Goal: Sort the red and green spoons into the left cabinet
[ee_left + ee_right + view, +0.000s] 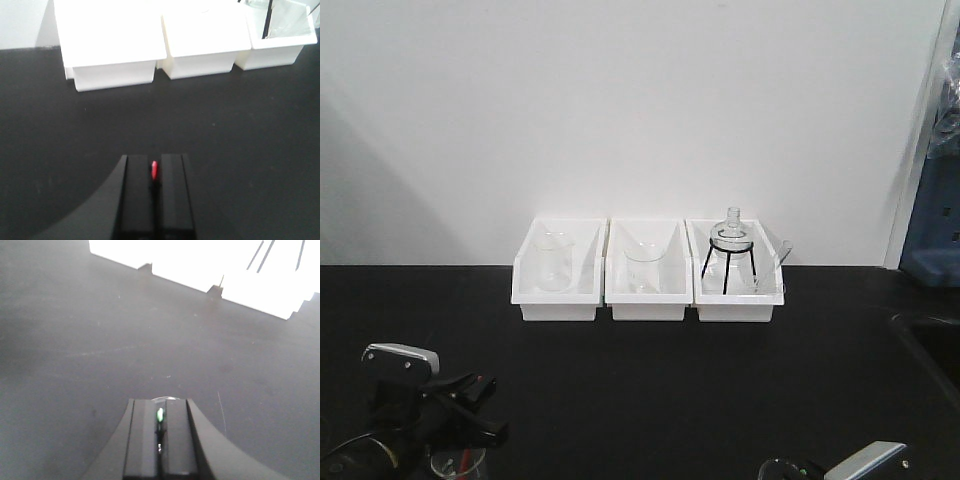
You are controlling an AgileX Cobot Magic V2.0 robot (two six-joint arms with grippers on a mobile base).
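Observation:
In the left wrist view, a thin sliver of the red spoon point(154, 170) shows between the black fingers of my left gripper point(154, 159), which is shut on it above the black counter. The right wrist view shows my right gripper point(160, 402) shut on the green spoon point(160, 415), of which only a short bright piece is visible. A clear glass rim point(165, 399) peeks out just beyond those fingertips. In the front view the left gripper point(492, 430) is at the bottom left. Only part of the right arm point(860, 462) shows at the bottom right. The left cabinet is out of view.
Three white bins point(558, 300) point(645, 300) point(738, 305) stand in a row against the back wall, holding glass beakers and a flask on a black tripod point(728, 262). A small glass beaker point(455, 463) sits below the left arm. A blue unit point(932, 230) stands at the far right.

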